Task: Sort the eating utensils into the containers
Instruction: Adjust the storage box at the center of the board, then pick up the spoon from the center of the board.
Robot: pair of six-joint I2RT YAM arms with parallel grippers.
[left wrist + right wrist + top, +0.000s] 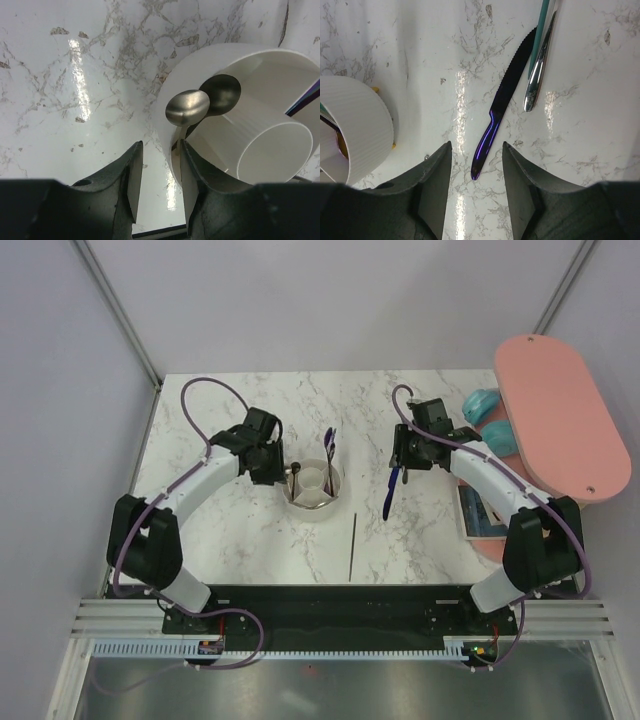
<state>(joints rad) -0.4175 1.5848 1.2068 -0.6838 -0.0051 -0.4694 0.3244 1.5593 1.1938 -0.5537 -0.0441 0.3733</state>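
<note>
While both pincers stand parted, a tipped holder and a skidding knife are the likely risks.
The left pincer (pixel 160 150), jaws narrowly apart and seemingly gripping nothing, has the silver spoon (pixel 187 107) stem close against one finger; pulling sideways could drag the white holder (pixel 260 55) over. The right pincer (pixel 476 147) hangs wide above the bench (pixel 600 150), the purple knife (pixel 507 87) handle tip between its fingers; an off-centre squeeze could spin it.

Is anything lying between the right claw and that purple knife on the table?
Nothing visible does. The right gripper hangs open over the purple knife, which lies bare on the marble table. A silver utensil handle and a teal stick lie close beside its blade, clear of its handle.
</note>
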